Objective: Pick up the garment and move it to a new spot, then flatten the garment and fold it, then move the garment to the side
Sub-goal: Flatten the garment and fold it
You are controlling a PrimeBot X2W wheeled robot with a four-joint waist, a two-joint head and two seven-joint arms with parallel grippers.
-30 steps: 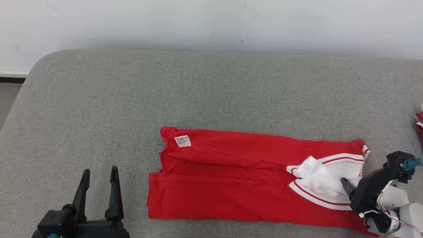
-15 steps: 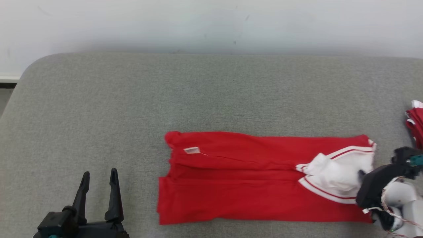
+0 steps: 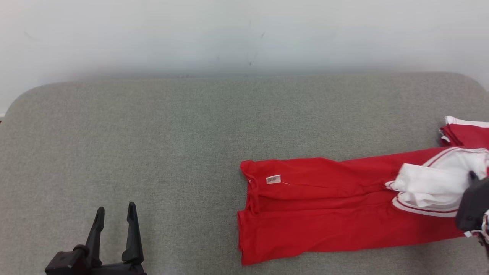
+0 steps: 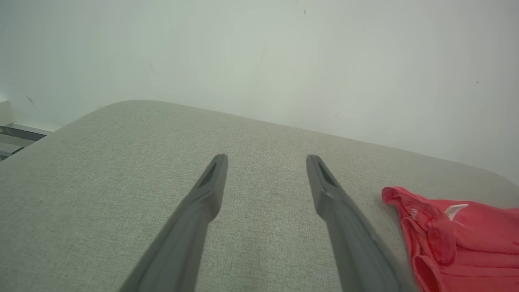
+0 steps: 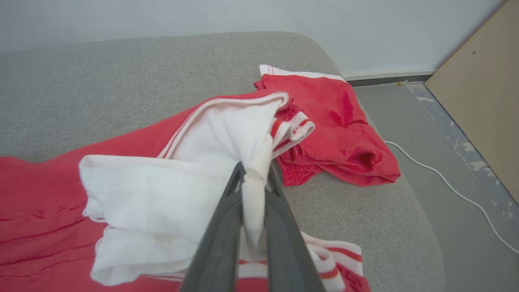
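The garment (image 3: 324,214) is red with white striped trim, folded into a long band on the grey cushion (image 3: 153,133). Its white lining end (image 5: 174,182) is lifted a little at the right. My right gripper (image 3: 473,176) is shut on that white fabric, which is pinched between the fingertips in the right wrist view (image 5: 254,170). My left gripper (image 3: 115,208) stands open at the lower left, well away from the cloth, with nothing between its fingers (image 4: 266,158). The garment's labelled end (image 4: 466,239) lies to the right of it.
A second red garment (image 3: 464,133) with white trim lies bunched at the cushion's right end (image 5: 340,121), touching the held one. Beyond that edge are grey floor, a white cable (image 5: 446,182) and a wooden board (image 5: 482,89). A pale wall runs behind.
My right gripper has shut on the white end and drawn the garment to the right along the cushion, up to the second red garment. The head view has also turned. The left gripper has stayed put.
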